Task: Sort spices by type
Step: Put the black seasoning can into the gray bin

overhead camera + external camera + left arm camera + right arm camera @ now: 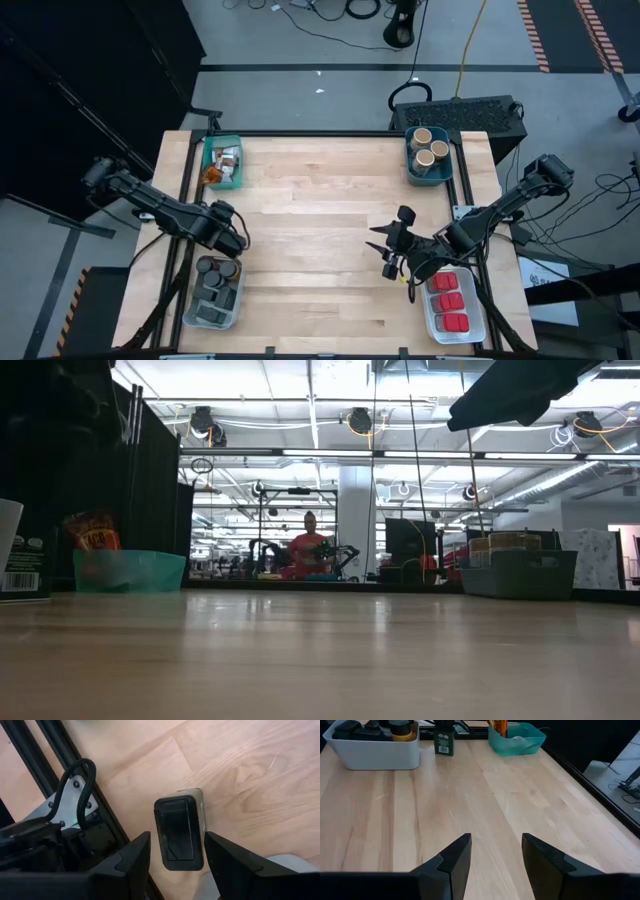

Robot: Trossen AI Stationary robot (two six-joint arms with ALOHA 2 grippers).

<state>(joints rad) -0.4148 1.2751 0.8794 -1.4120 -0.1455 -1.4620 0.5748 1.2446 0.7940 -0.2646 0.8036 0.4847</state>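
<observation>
- High view: left gripper (228,240) sits at the table's left edge, just above a clear-white bin (190,312) holding dark jars and tins (217,284). Right gripper (392,250) hovers over bare wood, beside a clear bin (430,322) of red tins (450,302).
- High view, far corners: teal bin (209,148) with brown-orange packets (226,160) at left; blue-grey bin (411,170) with tan cylinders (430,147) at right.
- Low view: teal bin and a packet (93,532) at left, grey bin (517,575) at right, a person in red (308,547) far behind. The right gripper's fingers show dark at top right.
- Left wrist view: fingers (131,857) apart, gripping nothing; a black tin (178,832) stands on the wood beyond them, in line with the gap, beside the table's black frame rail (60,757).
- Right wrist view: fingers (452,857) apart and empty over the table; across it, the white bin (375,755), a dark labelled tin (444,740) next to it, and the teal bin (516,742).
</observation>
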